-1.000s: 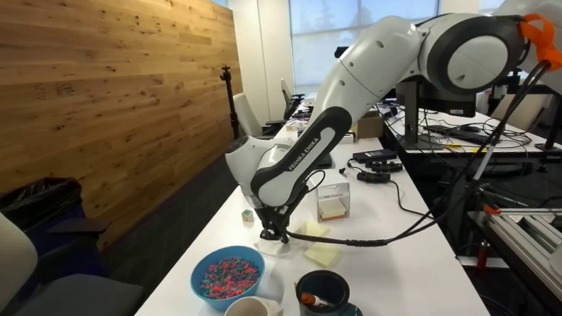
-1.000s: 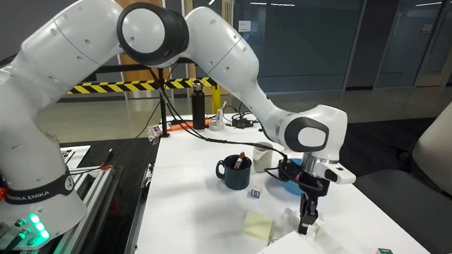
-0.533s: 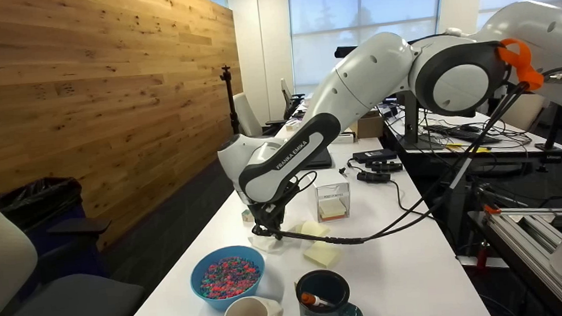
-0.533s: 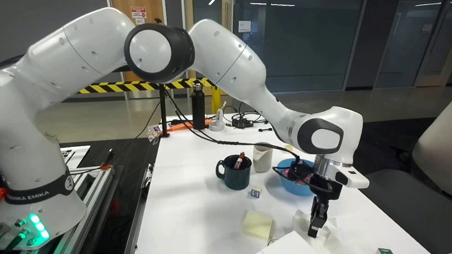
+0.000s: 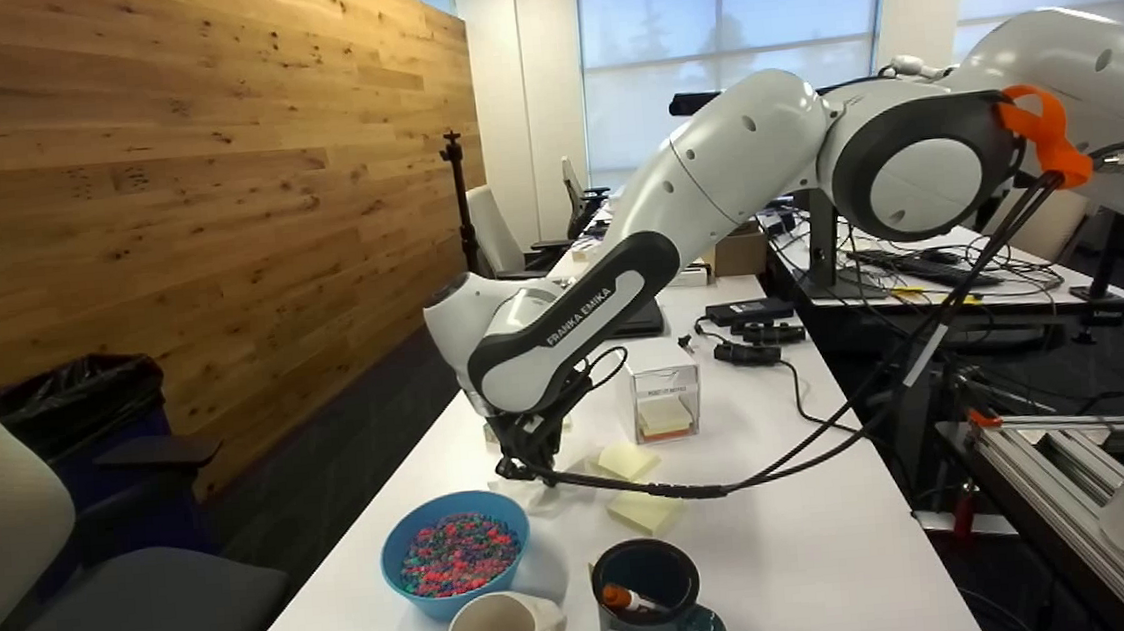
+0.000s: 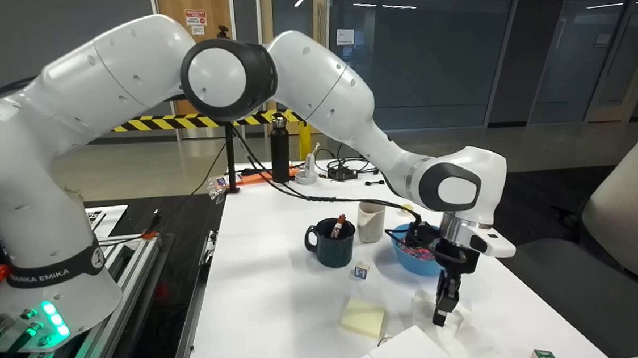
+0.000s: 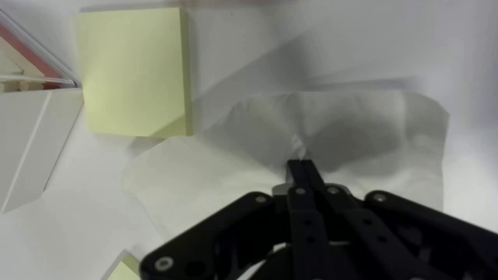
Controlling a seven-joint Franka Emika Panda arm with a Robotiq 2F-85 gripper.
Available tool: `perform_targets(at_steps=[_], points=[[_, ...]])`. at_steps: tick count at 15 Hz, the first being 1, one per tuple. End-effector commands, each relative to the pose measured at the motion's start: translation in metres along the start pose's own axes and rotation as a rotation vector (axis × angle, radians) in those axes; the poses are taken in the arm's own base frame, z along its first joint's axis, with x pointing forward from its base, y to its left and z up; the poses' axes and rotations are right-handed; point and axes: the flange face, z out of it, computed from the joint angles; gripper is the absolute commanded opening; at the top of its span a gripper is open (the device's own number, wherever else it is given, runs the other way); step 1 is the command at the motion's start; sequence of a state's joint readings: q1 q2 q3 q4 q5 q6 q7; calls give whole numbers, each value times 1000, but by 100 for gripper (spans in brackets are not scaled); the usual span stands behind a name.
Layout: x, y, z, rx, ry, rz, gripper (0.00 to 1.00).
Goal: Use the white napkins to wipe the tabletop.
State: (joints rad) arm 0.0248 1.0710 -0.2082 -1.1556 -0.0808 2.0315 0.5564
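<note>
Apparently the gripper [image 7: 300, 161] has its tips pressed together on a raised crease of the white napkin [image 7: 249, 155], spread on the tabletop [image 6: 268, 257] beside the yellow pad [image 7: 134, 74]. Pinch sits inward of the edges, presumably so loose paper fans out as a wiping face.

Arm's elbow [image 6: 217, 76] dipped to roughly 6 o'clock in an exterior view vs a second ago. Gripper [image 6: 439, 321] and white napkin [image 6: 469, 342] slid toward 3 there, uncovering more blue bowl [image 6: 417, 264].
</note>
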Motion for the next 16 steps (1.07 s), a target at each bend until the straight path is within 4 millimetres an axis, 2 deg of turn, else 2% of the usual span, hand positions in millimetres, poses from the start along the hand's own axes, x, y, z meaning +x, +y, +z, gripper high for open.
perform_targets(at_steps=[1,5,6,7,11,16], points=[[-9,-13,9,2,-10,-18,0],[-10,-15,7,0,-13,-14,0],[-9,-12,5,-5,-24,-9,8],[-9,-10,4,-8,-20,1,28],[-3,2,2,-25,-32,21,53],[4,14,-3,-29,-20,38,90]])
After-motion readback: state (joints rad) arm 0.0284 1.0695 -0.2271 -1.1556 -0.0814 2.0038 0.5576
